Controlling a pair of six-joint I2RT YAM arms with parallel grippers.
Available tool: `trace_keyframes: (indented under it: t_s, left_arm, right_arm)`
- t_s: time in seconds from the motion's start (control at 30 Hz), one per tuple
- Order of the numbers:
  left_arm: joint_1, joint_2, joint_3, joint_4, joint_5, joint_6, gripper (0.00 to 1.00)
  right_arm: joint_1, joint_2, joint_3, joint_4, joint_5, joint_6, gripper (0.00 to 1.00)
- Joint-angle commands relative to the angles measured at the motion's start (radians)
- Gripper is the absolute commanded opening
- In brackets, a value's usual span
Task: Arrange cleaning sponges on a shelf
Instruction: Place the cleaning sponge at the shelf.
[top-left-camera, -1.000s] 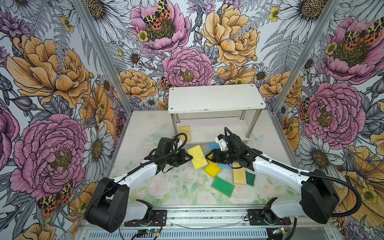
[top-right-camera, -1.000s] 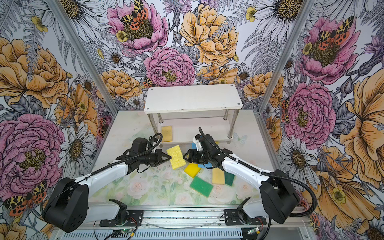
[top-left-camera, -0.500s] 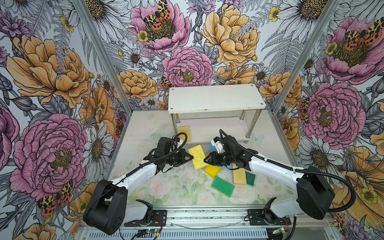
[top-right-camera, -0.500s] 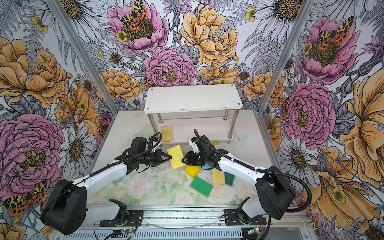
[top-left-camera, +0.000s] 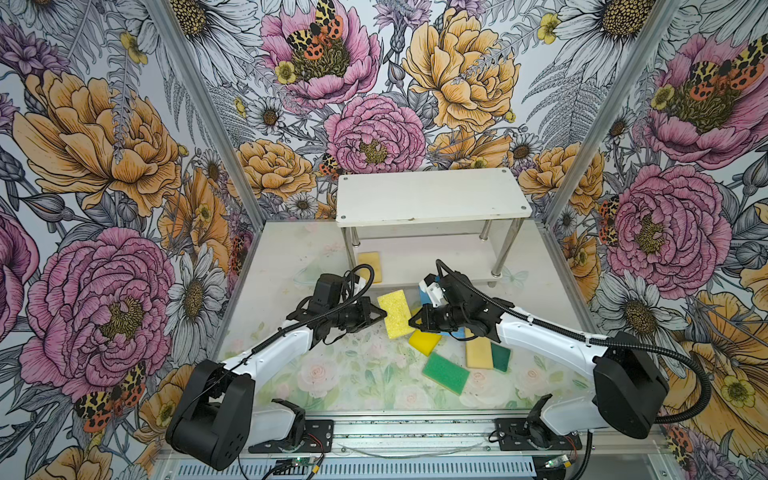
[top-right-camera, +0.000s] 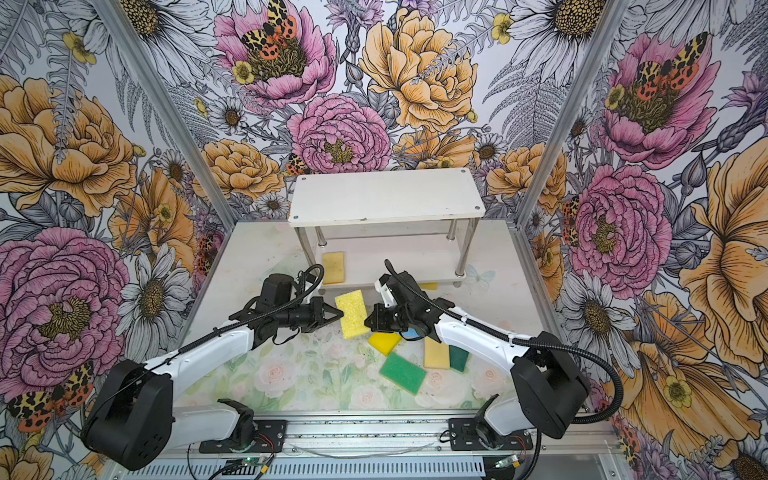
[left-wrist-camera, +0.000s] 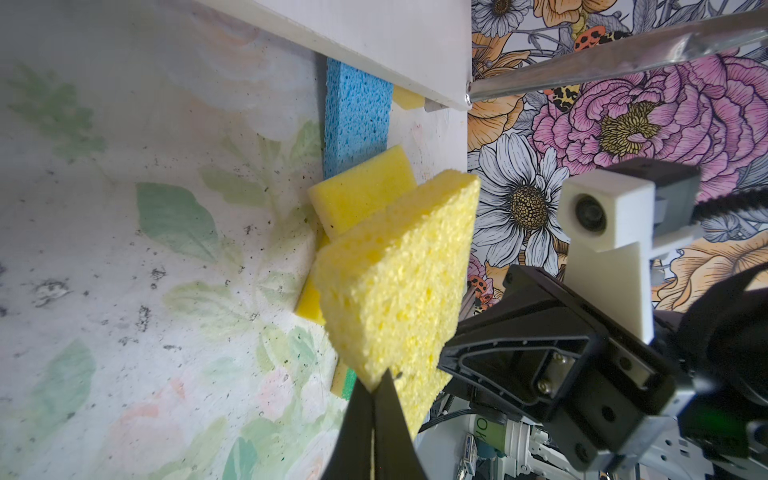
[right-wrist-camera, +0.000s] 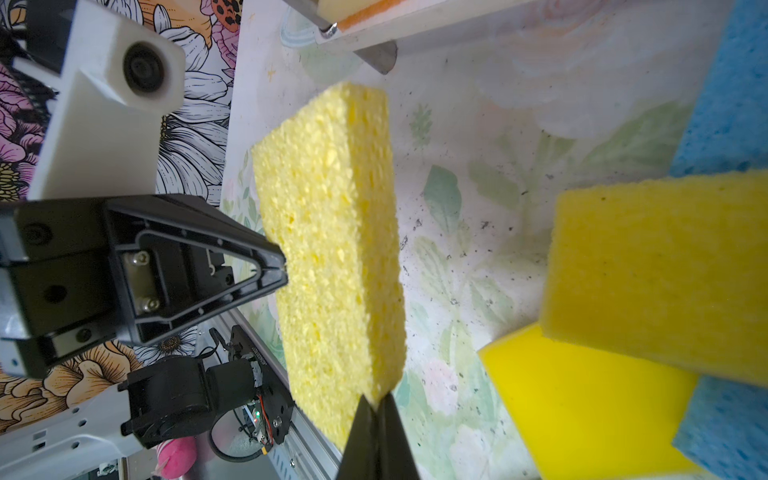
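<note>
Both top views: high above the table's (top-left-camera: 286, 262) near edge, angled down toward the shelf (top-left-camera: 432, 195) at the far edge. They take in the whole scene with nearly the same framing and a slight sideways offset.

Left wrist view: very close, looking along the left gripper (left-wrist-camera: 374, 384) at the pale yellow sponge (left-wrist-camera: 395, 282).

Right wrist view: same closeness, along the right gripper (right-wrist-camera: 376, 401), facing the opposite way.

Both wrist views share that sponge and the table beneath it.

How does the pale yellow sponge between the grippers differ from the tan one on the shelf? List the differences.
The pale yellow sponge is in the air, pinched by the left gripper and right gripper; the tan sponge lies untouched on the shelf's lower board. The pale yellow sponge is tilted; the tan sponge lies flat. Both are rectangular.
</note>
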Motion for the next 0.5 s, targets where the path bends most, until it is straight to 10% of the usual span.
trace_keyframes:
  t_s: [0.0,0.2,0.47]
  left_arm:
    - [0.008,-0.028,0.012,0.012,0.025,-0.005,0.16]
    - [0.05,-0.093,-0.006,-0.009,0.031,-0.015,0.55]
    - [0.183,-0.301,-0.043,-0.104,-0.01,-0.023,0.79]
  right_arm:
    - [0.011,-0.007,0.024,0.007,0.032,0.001,0.0]
    - [0.006,-0.046,0.025,0.008,0.095,0.007,0.0]
    - [-0.03,-0.056,0.041,0.011,0.173,0.023,0.0]
